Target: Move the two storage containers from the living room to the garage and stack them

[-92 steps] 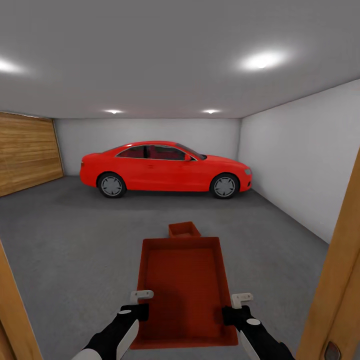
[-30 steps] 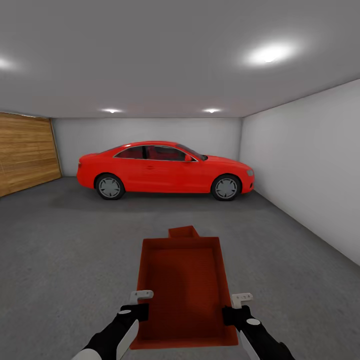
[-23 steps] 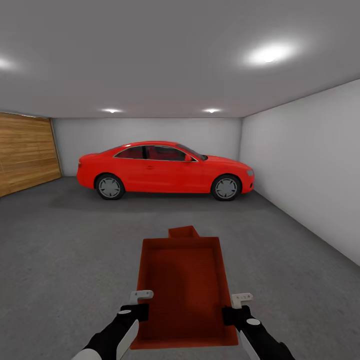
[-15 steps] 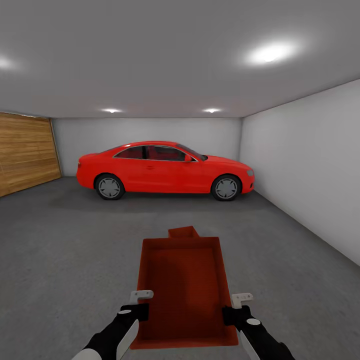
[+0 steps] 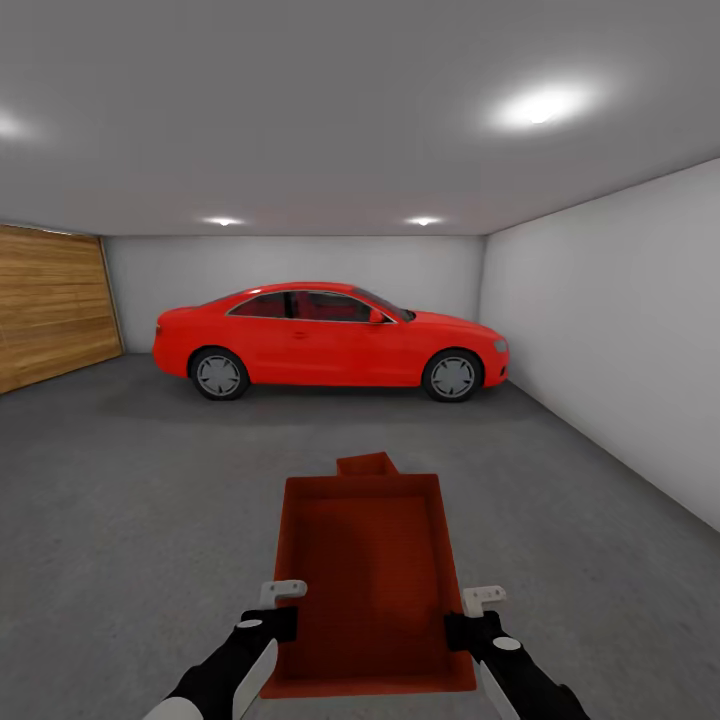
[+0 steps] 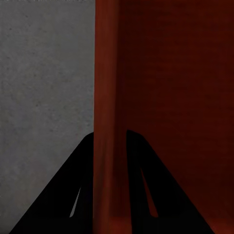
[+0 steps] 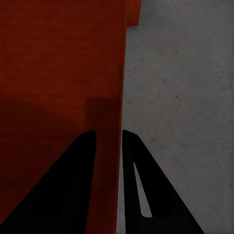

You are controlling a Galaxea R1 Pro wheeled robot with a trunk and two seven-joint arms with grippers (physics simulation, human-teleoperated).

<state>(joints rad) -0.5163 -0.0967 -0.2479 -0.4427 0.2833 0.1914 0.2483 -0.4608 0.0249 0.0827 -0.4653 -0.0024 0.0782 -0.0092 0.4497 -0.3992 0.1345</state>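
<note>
**Carrying the second bin to the stack**

Head view: both grippers, left (image 5: pixel 283 601) and right (image 5: pixel 476 603), hold a bin (image 5: pixel 365 580) by its side walls above the floor (image 5: pixel 130 500). The other bin (image 5: pixel 367 463) sits just ahead, before the car (image 5: pixel 330 340).

Left wrist view: fingers (image 6: pixel 85 190) clamp the bin wall (image 6: pixel 108 122).

Right wrist view: fingers (image 7: pixel 141 185) pinch the wall (image 7: pixel 109 117).

Next, I judge: advance, centre over the floor bin, lower squarely.

orange-red ribbed container (image 5: pixel 365 580) at lower centre | second orange-red container (image 5: pixel 366 463) just above it | matt dark grey floor (image 5: pixel 130 500) | glossy red car (image 5: pixel 325 338) mid-frame | white walls (image 5: pixel 600 320) | wood-plank door (image 5: pixel 50 305) at left | black grippers with black tips (image 5: pixel 283 590)
</note>
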